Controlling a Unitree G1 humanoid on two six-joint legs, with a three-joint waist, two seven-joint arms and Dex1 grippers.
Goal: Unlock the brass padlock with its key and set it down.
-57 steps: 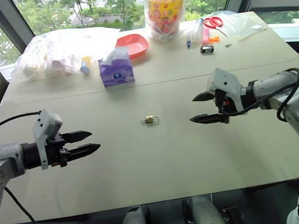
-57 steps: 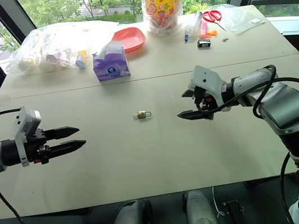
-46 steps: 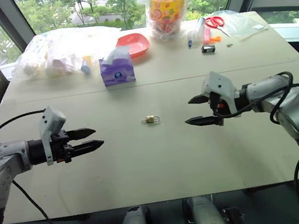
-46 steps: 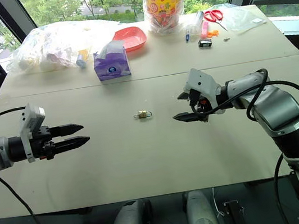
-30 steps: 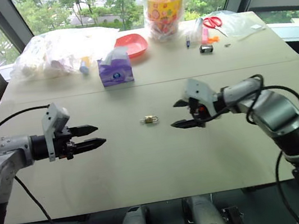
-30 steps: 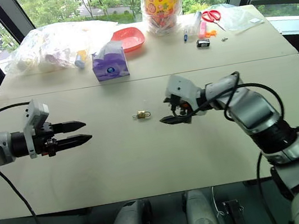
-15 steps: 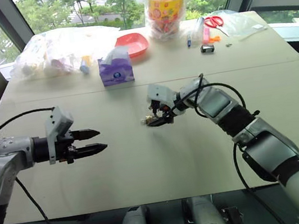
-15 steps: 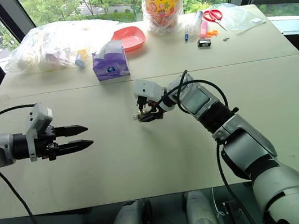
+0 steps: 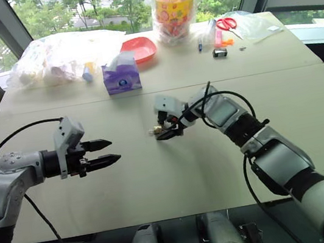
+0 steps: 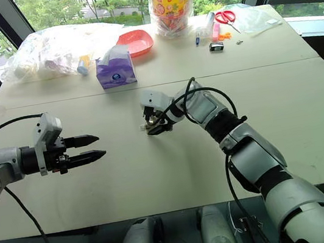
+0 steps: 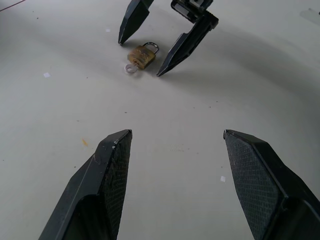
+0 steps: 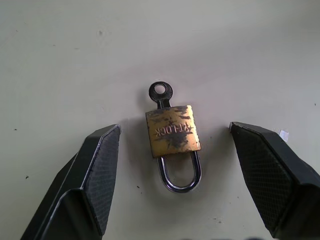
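The left gripper, two black tapered fingers on a grey wrist housing, hovers over the left half of the pale beige table, nearer the front edge than anything else on it. Its fingers stand wide apart with nothing between them, and they point toward the middle of the surface.

The right gripper is positioned at the middle of the table, angled downward. Its two black fingers stand wide, one on each side of the small brass padlock; in the right wrist view a gap shows between each finger and the lock body, so no contact is made. The padlock lies flat on the surface. Its thin silver shackle is seated in the body. A small dark key with a round ring head projects from the opposite end of the body. In the left wrist view the padlock lies between the two finger tips of the right gripper.

Toward the far edge, left of centre, stands a purple tissue pack. Behind it sits a red shallow plastic dish. A large clear plastic bag of mixed items occupies the far left corner. A clear tub with a yellow lid stands at the middle of the far edge. Red-handled scissors and several pens lie toward the far right corner.
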